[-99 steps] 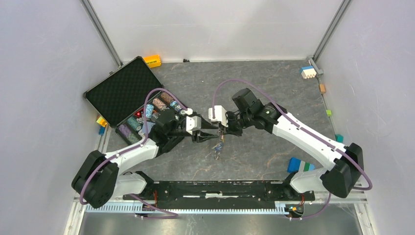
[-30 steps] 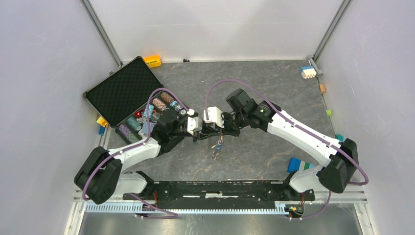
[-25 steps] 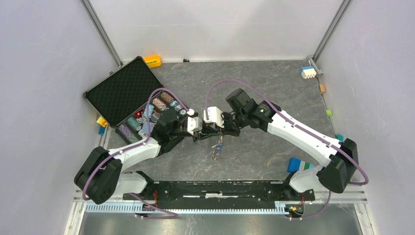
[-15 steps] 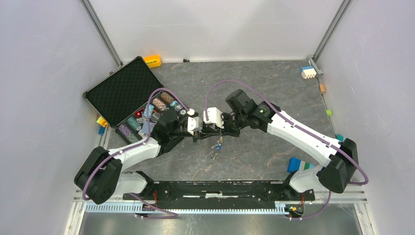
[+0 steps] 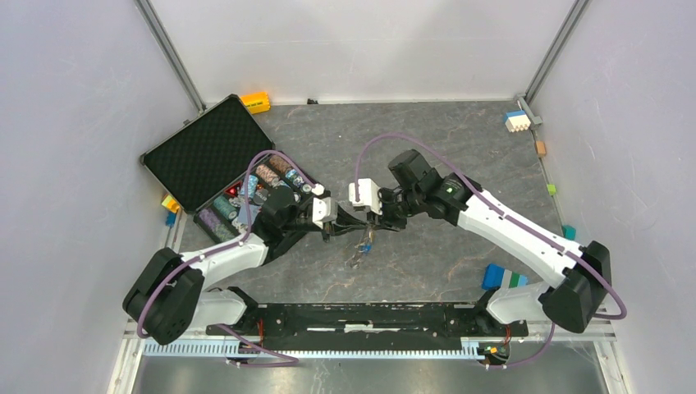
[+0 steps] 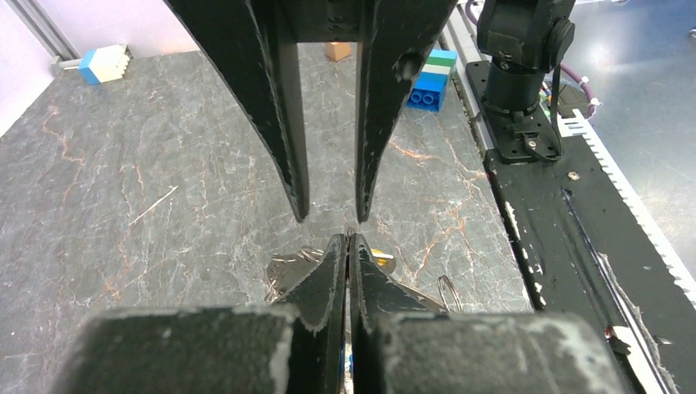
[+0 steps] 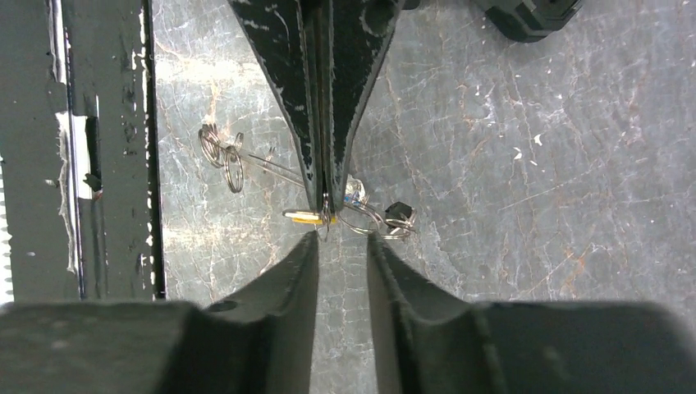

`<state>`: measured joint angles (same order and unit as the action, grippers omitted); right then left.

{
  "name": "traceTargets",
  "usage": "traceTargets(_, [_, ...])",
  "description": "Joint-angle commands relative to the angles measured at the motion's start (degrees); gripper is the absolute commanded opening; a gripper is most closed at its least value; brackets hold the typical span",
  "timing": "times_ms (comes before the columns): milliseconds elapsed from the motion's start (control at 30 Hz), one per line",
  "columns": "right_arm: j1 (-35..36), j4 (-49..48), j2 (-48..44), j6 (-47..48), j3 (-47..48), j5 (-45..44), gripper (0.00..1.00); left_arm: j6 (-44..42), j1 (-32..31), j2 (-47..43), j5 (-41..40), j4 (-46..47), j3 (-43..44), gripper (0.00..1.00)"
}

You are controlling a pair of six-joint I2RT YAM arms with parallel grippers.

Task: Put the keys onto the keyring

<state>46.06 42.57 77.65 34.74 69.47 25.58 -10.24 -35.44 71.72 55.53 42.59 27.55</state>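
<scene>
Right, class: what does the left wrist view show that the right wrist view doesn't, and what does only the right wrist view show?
Only left wrist: a blue-and-green block, a white-and-blue block and the right arm's base. Only right wrist: the blue key. Both: the left end effector shut, the right end effector open, the yellow key, and the keyring held above the marbled table.

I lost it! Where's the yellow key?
Right wrist view: the yellow key sits mid-picture, at the tips of the left fingers, left of the blue key.
</scene>
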Motion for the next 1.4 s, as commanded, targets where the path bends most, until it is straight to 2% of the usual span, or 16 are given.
traceTargets(0, [-1.8, -3.1, -3.6, 1.2, -1.7, 4.2, 0.38, 4.2, -0.1, -1.8, -0.8, 7.4, -0.6, 0.02])
traceTargets(100, [-3.2, -4.1, -4.8, 1.2, -3.5, 7.5, 0.42, 4.9, -0.1, -2.1, -1.2, 8.2, -0.8, 0.02])
traceTargets(267, [-4.1, -5.0, -4.7, 1.0, -4.8, 11.9, 0.41, 6.2, -0.1, -1.9, -1.4, 10.1, -1.2, 0.02])
traceTargets(400, [-4.4, -5.4, -3.7, 1.0, -5.0, 13.5, 0.33, 6.4, -0.1, -2.0, -1.3, 10.5, -1.3, 0.02])
traceTargets(867, [-5.1, -6.4, -1.7, 1.3, -5.6, 14.0, 0.22, 6.1, -0.1, -2.4, 0.1, 11.0, -1.9, 0.02])
traceTargets(1367, [-5.6, -6.8, -1.1, 1.4, -5.9, 14.8, 0.03, 5.8, 0.0, -2.4, 2.7, 12.1, -2.3, 0.02])
